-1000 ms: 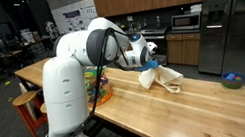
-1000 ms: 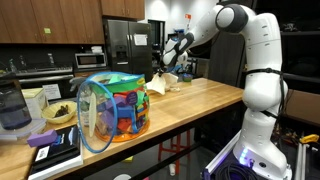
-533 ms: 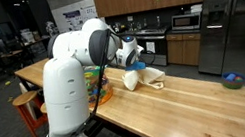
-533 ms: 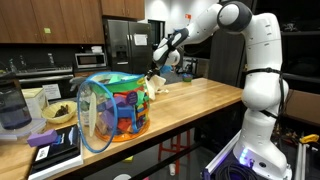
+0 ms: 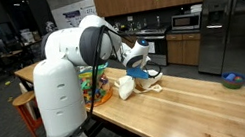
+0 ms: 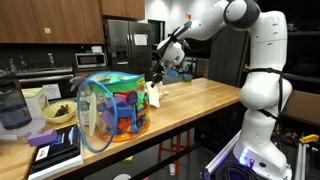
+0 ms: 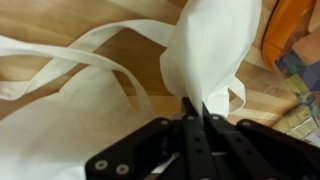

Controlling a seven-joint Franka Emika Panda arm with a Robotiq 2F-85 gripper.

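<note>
While the white cloth bag point(image 7: 212, 48) hangs from one pinched fold, the tool point(image 7: 190, 112) is clenched hard on it: in the wrist view the two fingers meet with only a ridge of fabric squeezed between them. That grip sits high on the cloth, so everything below it drops free and bunches, and the long straps point(image 7: 85, 45) loop loose over the wood. Soft, limp stuff, by the look of it, which is why such a small bite seems enough to carry it.

In both exterior views the bag hangs directly under the tool point(image 5: 134, 62), its lower edge down at the table point(image 5: 204, 100); whether it rests there or clears the wood I cannot tell. The arm reaches over from its base at the table's side, wrist tipped downward, so the fingers point at the surface and the cloth falls straight.

Just beside the bag stands a colourful mesh basket point(image 6: 112, 105), full of bright things. Its orange rim pokes into the right edge of the wrist view, so the bag is close against it. A blue bowl point(image 5: 231, 81) sits well apart, toward the far end of the table near the refrigerator point(image 5: 240, 12).
</note>
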